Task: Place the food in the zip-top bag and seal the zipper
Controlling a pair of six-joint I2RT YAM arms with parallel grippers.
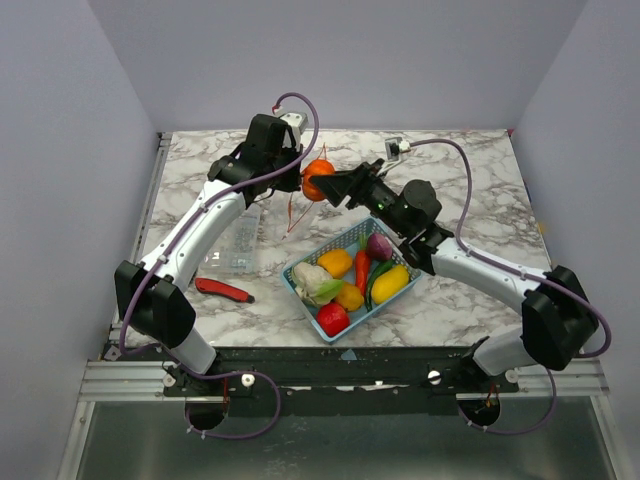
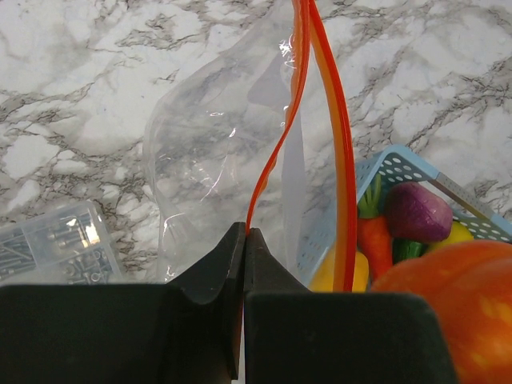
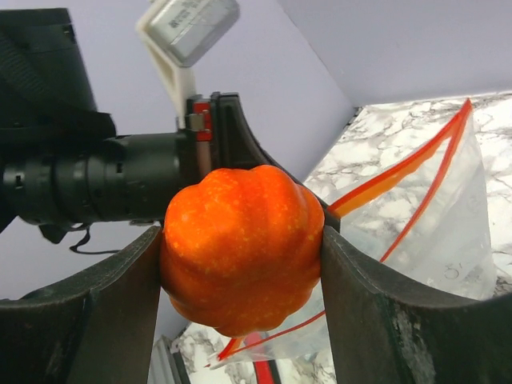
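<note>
Marble-patterned tabletop (image 1: 480, 190) forms the floor of a booth with pale lilac walls (image 1: 60, 150), and both arms reach toward the middle of its far half. We see the left gripper (image 2: 243, 237) with its jaws pressed together on one lip of the zipper strip (image 2: 344, 160), the thin red-orange edge of the clear bag (image 2: 216, 160). From that pinch the strip runs up and away from the jaws. The second lip stands apart from it just to the right, so the mouth of the bag gapes. The crinkled body of the bag hangs ahead of the closed jaws, over the marble.

The right gripper (image 3: 240, 240) has its jaws clamped on an orange pumpkin toy (image 3: 240, 248), one finger on each side, the toy bulging above and below them. Beyond these jaws sits the left gripper. The bag's open mouth lies just right of the pumpkin toy; we cannot tell whether they touch.

Right of the left jaws stands a blue basket (image 2: 396, 172) holding the rest of the food (image 1: 350, 275): purple, orange, yellow, green, red and white pieces. Left of those jaws lies a clear box (image 2: 56, 240) of small metal parts. A red-handled tool (image 1: 222, 290) lies on the marble near the left arm's base, well apart from both grippers.
</note>
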